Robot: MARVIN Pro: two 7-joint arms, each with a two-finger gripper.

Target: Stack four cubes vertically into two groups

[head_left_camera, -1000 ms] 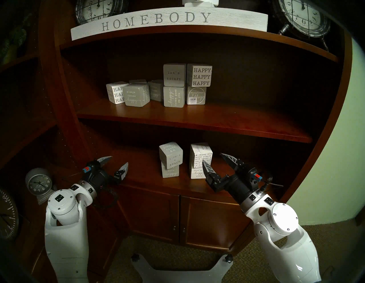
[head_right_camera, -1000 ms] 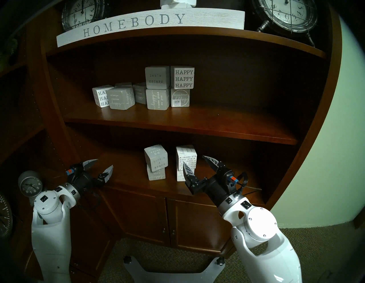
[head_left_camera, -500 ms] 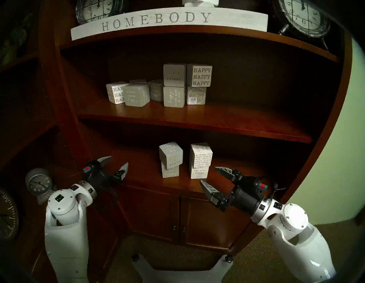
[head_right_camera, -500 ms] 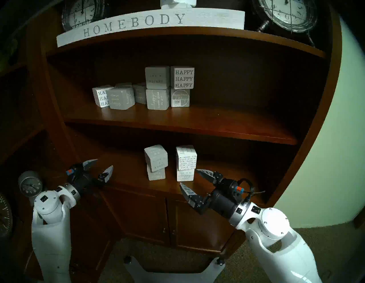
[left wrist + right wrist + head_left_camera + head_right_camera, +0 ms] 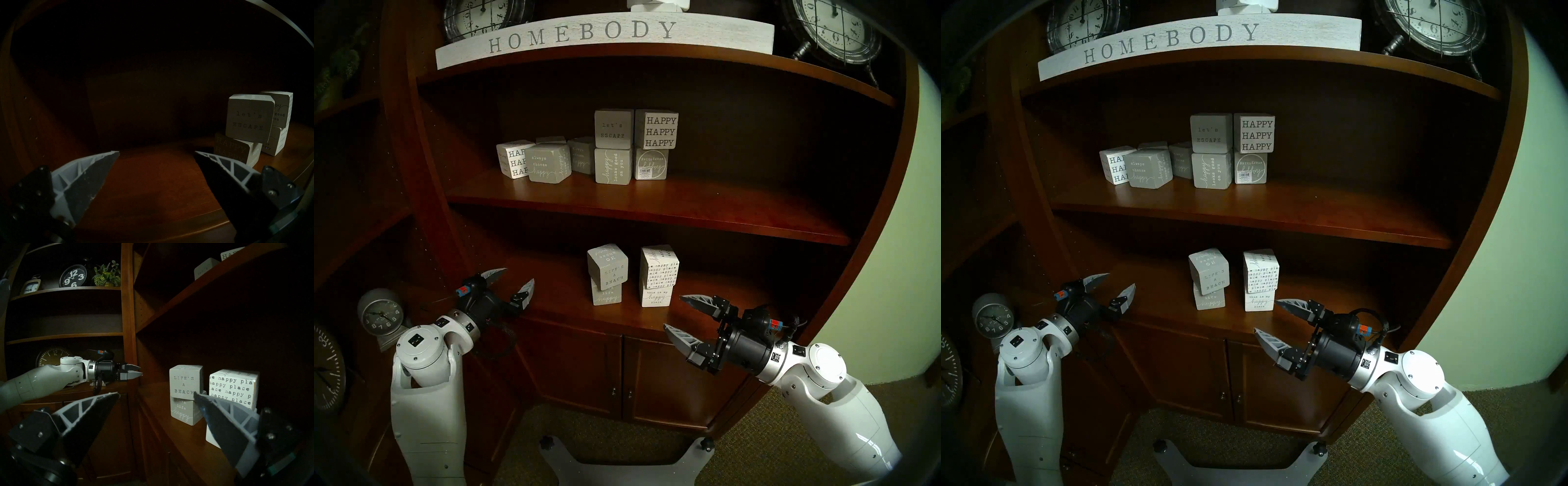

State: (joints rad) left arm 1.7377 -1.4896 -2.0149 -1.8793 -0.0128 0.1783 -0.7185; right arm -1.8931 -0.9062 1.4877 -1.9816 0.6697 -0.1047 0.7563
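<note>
On the lower shelf [image 5: 565,305] stand two stacks. The grey "LIFE'S A BEACH" cube [image 5: 608,266] sits twisted on the grey "live life happy" cube [image 5: 607,294]. To their right, the white "happy place" print cube [image 5: 660,268] sits on the white "this is my happy place" cube [image 5: 656,296]. My right gripper [image 5: 673,312] is open and empty, just right of and in front of the white stack, apart from it. My left gripper [image 5: 517,276] is open and empty at the shelf's left end. In the right wrist view a finger [image 5: 229,426] hides most of the lower white cube.
The shelf board [image 5: 653,217] runs low over the stacks. The shelf above holds several other cubes, among them the grey "let's ESCAPE" cube [image 5: 613,129] and a white "HAPPY HAPPY HAPPY" cube [image 5: 658,130]. Cabinet doors [image 5: 619,373] lie below. A small clock [image 5: 380,315] stands by my left arm.
My open right gripper has drawn back from the white stack, down and to the right, and turned at the wrist. The left arm and the cubes have not moved.
</note>
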